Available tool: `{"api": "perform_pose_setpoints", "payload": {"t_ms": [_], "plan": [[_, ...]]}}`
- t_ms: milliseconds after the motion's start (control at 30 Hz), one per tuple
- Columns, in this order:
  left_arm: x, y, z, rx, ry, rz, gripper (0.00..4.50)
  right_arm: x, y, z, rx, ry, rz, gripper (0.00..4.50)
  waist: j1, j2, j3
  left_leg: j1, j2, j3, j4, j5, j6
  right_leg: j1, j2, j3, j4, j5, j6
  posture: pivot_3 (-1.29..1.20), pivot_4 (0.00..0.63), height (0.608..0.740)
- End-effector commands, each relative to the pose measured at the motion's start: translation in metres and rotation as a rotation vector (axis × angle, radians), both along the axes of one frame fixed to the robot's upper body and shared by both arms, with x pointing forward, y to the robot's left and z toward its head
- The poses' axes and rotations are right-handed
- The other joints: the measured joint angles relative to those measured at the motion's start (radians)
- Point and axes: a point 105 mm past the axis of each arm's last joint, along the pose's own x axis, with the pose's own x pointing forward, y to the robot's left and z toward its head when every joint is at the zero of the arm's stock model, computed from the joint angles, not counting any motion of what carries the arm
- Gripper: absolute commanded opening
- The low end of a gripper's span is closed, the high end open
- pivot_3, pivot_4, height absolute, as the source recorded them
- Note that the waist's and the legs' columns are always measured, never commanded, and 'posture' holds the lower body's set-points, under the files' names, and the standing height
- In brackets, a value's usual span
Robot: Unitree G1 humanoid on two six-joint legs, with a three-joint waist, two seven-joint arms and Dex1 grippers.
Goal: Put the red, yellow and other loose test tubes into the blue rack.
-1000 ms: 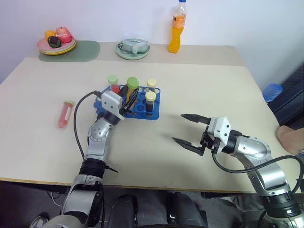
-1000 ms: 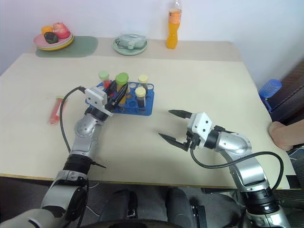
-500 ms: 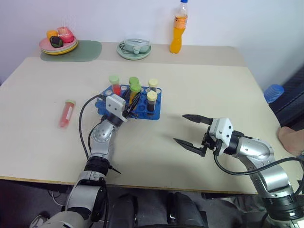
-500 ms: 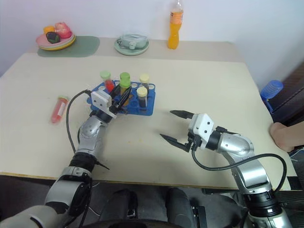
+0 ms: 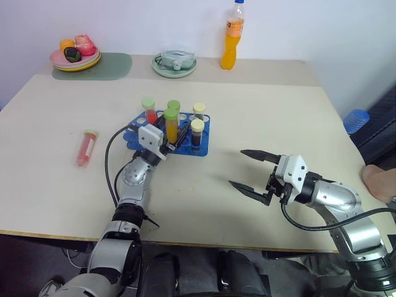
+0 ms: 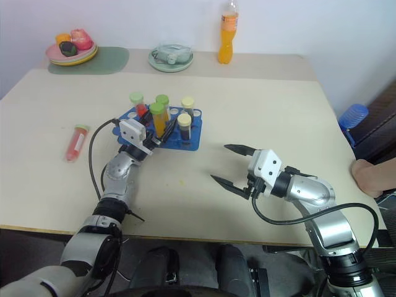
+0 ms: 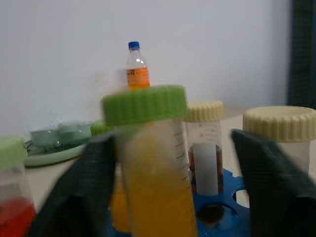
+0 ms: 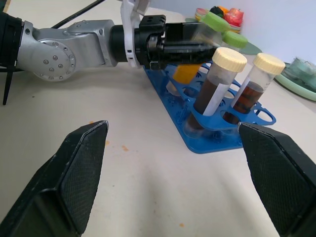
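Here, at centre frame, my left end effector (image 5: 175, 137) sits at the blue rack (image 5: 201, 148), its fingers apart on either side of the yellow test tube (image 5: 171, 124), which stands in a hole and looks released. My right end effector (image 5: 252, 171), lower right, hangs spread wide and empty above the desk (image 5: 272, 111). The rack also carries a red-filled tube (image 5: 148, 109) and two dark, cream-capped ones (image 5: 197, 132). One loose red test tube (image 5: 86, 146) lies on its side at left of frame, well apart from the rack. I judge it light, stiff and smooth, apt to roll or slip. A pinch across the body just below the ribbed green cap should hold it best for upending into a hole.
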Motion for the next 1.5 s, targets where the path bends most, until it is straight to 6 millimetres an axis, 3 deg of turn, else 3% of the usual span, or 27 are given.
{"api": "perform_pose_setpoints", "payload": {"t_ms": [33,133,300,567,633,767,833,933,1267,1500], "plan": [[-0.005,0.001,0.012,-0.002,-0.064,0.012,4.42,-0.001,0.0,0.012,0.001,-0.048,0.007,4.31,0.0,0.0,0.0,0.0,0.0,0.0,0.0,0.0,0.0,0.0,0.0,0.0,0.0,0.0,0.0,0.0,0.15,0.74],[-0.008,0.001,0.016,-0.006,-0.08,0.009,4.42,-0.001,0.0,0.012,0.002,-0.048,0.007,4.31,-0.001,0.0,0.0,0.0,0.0,0.0,0.0,0.0,0.0,0.0,0.0,0.0,0.0,0.0,0.0,0.0,0.15,0.74],[-0.021,0.029,0.056,-0.105,-0.155,0.027,4.42,0.003,0.004,0.011,0.008,-0.051,0.016,4.31,-0.003,0.0,0.0,0.0,0.001,0.0,0.0,0.0,0.0,0.0,0.0,0.0,0.0,0.0,0.0,0.0,0.15,0.74],[-0.024,0.081,0.09,-0.356,0.01,-0.007,4.42,0.007,0.006,0.009,0.013,-0.048,0.034,4.31,-0.004,0.0,0.0,0.0,0.001,0.0,0.0,0.0,0.0,0.0,0.0,0.0,0.002,0.0,0.0,0.0,0.15,0.74],[-0.014,0.099,0.082,-0.347,0.156,0.088,4.42,0.008,0.007,0.01,0.019,-0.05,0.038,4.31,-0.004,0.0,0.0,0.0,0.001,0.0,0.0,0.0,-0.001,0.0,0.0,0.0,0.002,0.0,0.0,0.0,0.15,0.74],[-0.004,0.165,0.068,-0.373,0.418,0.437,4.42,0.013,0.011,0.012,0.029,-0.055,0.043,4.31,-0.012,0.0,0.0,0.001,0.001,-0.001,0.0,0.0,-0.001,0.0,0.001,0.0,0.002,0.0,0.0,0.0,0.15,0.74],[-0.008,0.19,0.062,-0.278,0.526,0.632,4.42,0.014,0.012,0.013,0.032,-0.055,0.046,4.31,-0.02,-0.001,0.001,0.001,0.001,-0.001,0.0,0.001,-0.001,0.0,0.001,0.0,0.003,0.0,0.0,0.0,0.15,0.74],[-0.014,0.213,0.057,-0.254,0.692,0.754,4.42,0.015,0.014,0.012,0.037,-0.056,0.049,4.31,-0.02,-0.003,0.002,0.001,0.001,-0.002,0.0,0.002,-0.004,0.0,0.001,0.0,0.004,0.0,0.0,0.0,0.15,0.74],[-0.015,0.235,0.032,-0.207,1.186,0.89,4.42,0.015,0.019,0.009,0.05,-0.056,0.062,4.31,-0.026,-0.004,0.002,0.001,0.001,-0.001,-0.001,0.006,-0.011,-0.001,0.001,0.0,0.005,0.0,0.0,0.0,0.15,0.74],[0.001,0.238,0.023,-0.116,1.273,0.893,4.42,0.012,0.018,0.008,0.048,-0.055,0.061,4.31,-0.024,-0.005,0.003,0.001,0.001,0.0,-0.001,0.007,-0.012,-0.002,0.002,0.0,0.006,0.0,0.0,0.0,0.15,0.74]]}}
